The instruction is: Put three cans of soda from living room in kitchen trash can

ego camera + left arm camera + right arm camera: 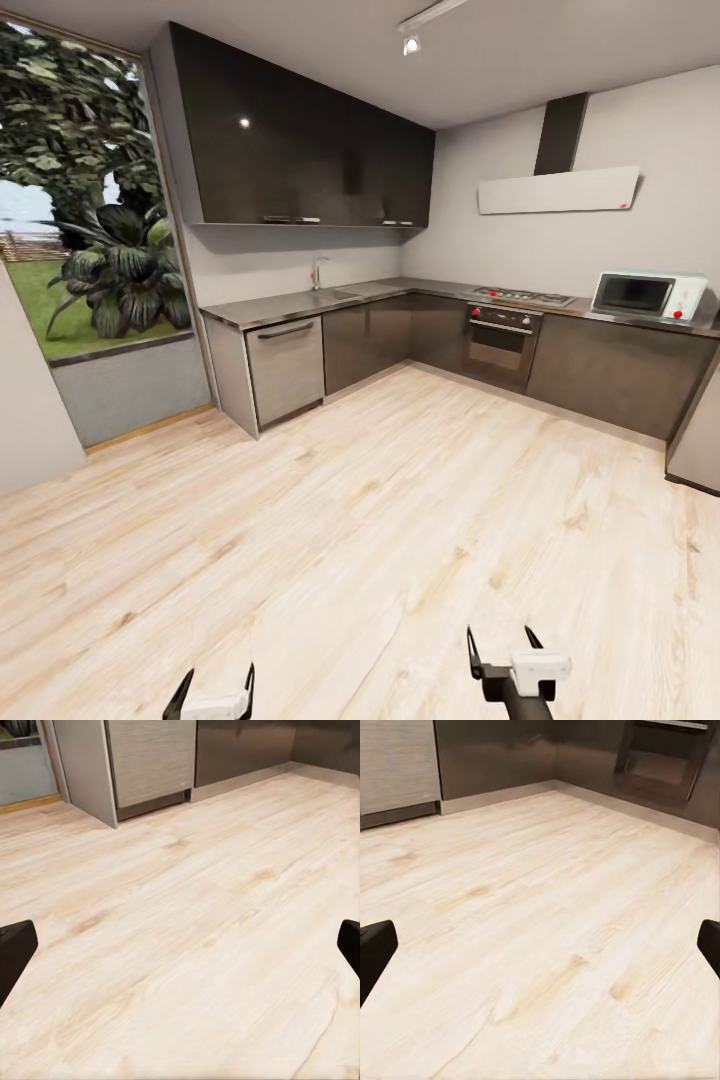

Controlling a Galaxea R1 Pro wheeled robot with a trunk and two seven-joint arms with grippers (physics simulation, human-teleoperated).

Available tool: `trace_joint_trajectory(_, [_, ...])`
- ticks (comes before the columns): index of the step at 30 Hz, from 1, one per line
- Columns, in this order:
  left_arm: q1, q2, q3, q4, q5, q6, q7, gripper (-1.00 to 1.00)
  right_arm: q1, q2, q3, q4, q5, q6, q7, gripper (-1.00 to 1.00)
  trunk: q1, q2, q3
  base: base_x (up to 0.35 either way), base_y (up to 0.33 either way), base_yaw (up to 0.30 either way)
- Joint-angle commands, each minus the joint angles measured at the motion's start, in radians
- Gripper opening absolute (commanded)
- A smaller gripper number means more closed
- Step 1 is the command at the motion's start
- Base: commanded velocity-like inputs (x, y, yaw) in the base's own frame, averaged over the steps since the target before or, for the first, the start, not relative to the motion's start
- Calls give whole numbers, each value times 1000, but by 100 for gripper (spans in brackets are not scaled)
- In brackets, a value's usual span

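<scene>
The kitchen's dark cabinets [400, 335] line the frame's middle, with the oven [500, 343] centre right and the microwave [648, 295] at right on the worktop [300, 303]. At the bottom edge, the left gripper [212, 690] and right gripper [503, 648] hover wide open and empty over the pale wood floor [330, 520].

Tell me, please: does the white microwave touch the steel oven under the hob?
Apart. In the head view the white microwave stands on the dark counter, while the steel oven sits lower and away, with cabinet front between them.
</scene>
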State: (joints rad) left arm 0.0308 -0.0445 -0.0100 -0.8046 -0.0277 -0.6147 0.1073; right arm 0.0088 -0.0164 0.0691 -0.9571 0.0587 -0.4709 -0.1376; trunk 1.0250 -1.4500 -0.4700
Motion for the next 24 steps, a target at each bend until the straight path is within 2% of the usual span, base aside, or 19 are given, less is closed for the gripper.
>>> trace_joint_trajectory(1, [0,0,0,1,-1,0,-1,100,0,0,1,4,0,0,1,100,0,0,0,0,0,0])
trace_joint_trajectory(11, [-1,0,-1,10,-5,0,-5,100,-1,10,6,58,5,1,3,100,0,0,0,0,0,0])
trace_joint_trajectory(24, [-3,0,-1,62,-3,0,-6,100,-3,15,10,63,6,2,-8,100,0,0,0,0,0,0])
